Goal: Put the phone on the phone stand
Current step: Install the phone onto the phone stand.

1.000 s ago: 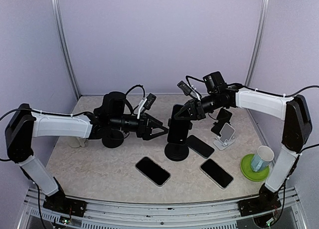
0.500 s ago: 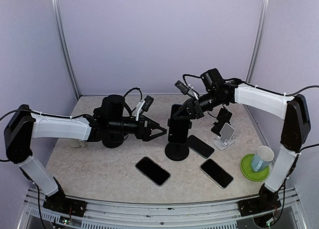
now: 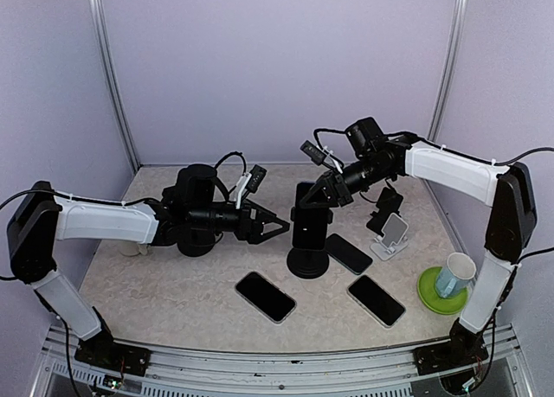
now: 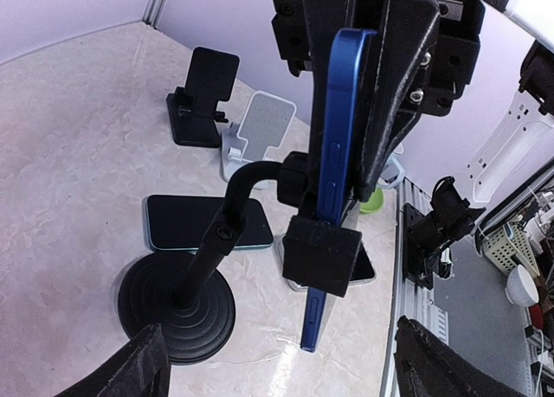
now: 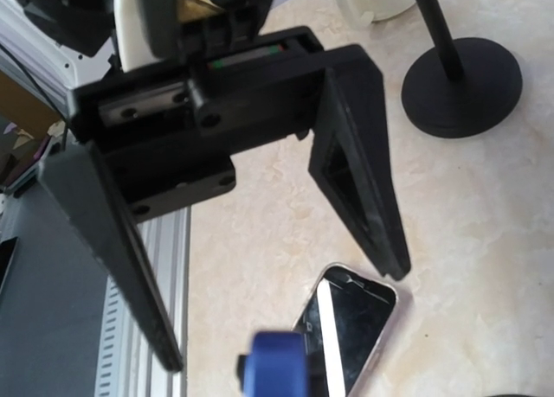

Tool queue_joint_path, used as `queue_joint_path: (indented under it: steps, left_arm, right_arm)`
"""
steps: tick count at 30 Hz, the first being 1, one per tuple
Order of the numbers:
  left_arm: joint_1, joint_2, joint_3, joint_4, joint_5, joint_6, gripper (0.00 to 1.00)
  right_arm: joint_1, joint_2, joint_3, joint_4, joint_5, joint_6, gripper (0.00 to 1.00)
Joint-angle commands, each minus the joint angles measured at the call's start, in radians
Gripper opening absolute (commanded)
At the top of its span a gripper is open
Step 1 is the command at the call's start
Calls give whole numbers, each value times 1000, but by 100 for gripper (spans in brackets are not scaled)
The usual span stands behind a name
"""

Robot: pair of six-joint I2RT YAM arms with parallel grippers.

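bare table (image 3: pixel 173 280) lies between the spread fingers (image 4: pixel 130 371) of the left gripper (image 3: pixel 275 228) and the phone stand (image 4: pixel 177 306) straight ahead. its clamped blue phone (image 4: pixel 336 137) blocks the way, the right gripper (image 3: pixel 322 198) pinched on the top edge. two phones (image 4: pixel 208 222) lie flat beyond.

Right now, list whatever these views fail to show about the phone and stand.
Left wrist: blue phone is edge-on, so its screen is unseen; the stand clamp covers where it seats.
Right wrist: the bottom edge cuts the phone to a tip.
Top: the right gripper covers the phone's upper end.

A cup (image 3: pixel 454 274) stands on a green saucer (image 3: pixel 427 291).
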State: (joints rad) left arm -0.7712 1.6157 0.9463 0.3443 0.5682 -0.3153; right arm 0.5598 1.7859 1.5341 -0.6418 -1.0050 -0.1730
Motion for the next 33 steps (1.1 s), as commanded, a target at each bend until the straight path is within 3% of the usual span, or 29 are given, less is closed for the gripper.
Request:
queue_joint_path:
  steps: [1, 2, 4, 22, 33]
  left_arm:
    - [0, 7, -1, 25, -12, -8, 87]
    - [1, 6, -1, 24, -13, -9, 87]
    - [1, 5, 0, 24, -13, -11, 87]
    - [5, 32, 70, -50, -46, 21, 88]
    - [6, 72, 161, -108, 12, 39, 87]
  right_arm:
    - [-8, 59, 1, -91, 161, -9, 0]
    - [-8, 57, 4, -90, 157, -9, 0]
    - [-8, 50, 7, -79, 154, -1, 13]
    - [-9, -71, 10, 15, 164, 76, 99]
    - [-12, -138, -3, 36, 217, 115, 100]
